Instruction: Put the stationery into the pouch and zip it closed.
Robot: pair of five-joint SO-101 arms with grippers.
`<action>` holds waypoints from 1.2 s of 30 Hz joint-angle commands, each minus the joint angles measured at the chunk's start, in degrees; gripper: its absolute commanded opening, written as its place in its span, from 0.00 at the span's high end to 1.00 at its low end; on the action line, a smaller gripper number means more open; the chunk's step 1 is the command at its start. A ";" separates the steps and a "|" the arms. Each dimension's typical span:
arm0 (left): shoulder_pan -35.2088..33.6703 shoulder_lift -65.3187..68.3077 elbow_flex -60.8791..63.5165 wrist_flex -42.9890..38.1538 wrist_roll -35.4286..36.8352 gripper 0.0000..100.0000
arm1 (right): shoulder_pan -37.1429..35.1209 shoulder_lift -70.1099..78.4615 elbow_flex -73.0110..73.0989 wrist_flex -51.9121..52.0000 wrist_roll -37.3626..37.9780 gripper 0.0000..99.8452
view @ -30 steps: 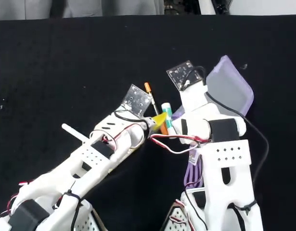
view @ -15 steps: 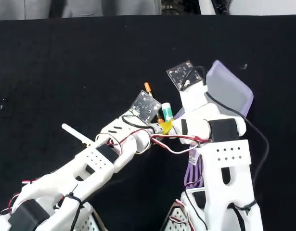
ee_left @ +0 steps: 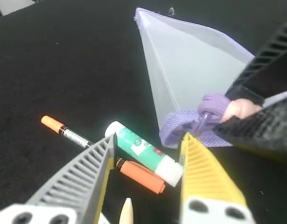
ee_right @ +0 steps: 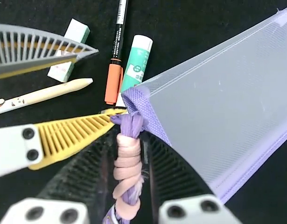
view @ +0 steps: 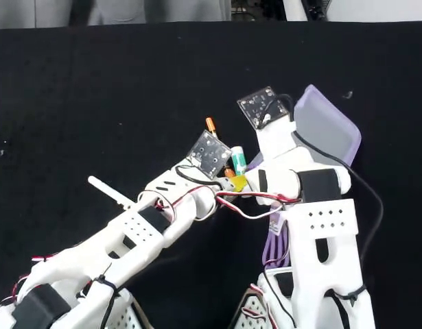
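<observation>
Evidently light, stiff and smooth, the glue stick (ee_left: 143, 150) lying beside the floppy pouch (ee_left: 190, 79)'s mouth is best taken across its middle, where the empty left gripper (ee_left: 149, 140) is held partly open over it, while the pouch's cord (ee_right: 127, 158) is pinched tight by the right gripper (ee_right: 130, 135).

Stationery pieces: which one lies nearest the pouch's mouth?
The green-and-white glue stick; its white end almost meets the purple-edged pouch, while the orange-capped pen lies beyond it.

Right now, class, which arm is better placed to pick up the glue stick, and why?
Left. The left gripper is open right over the glue stick, while the right gripper is shut on the braided cord.
</observation>
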 commanded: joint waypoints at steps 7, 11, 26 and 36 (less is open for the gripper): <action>-0.04 10.55 -9.36 0.09 -0.53 0.77 | 0.70 -1.89 -0.57 -0.70 0.62 0.99; 0.04 14.24 -12.44 0.09 -0.53 0.77 | 0.70 -1.89 -0.57 -0.70 0.62 0.99; -2.15 9.32 -11.74 0.18 3.96 0.77 | 0.88 -1.89 0.13 -0.70 2.20 0.99; -1.98 9.58 -11.91 0.09 4.57 0.77 | 0.70 -1.89 0.40 -0.70 2.20 0.99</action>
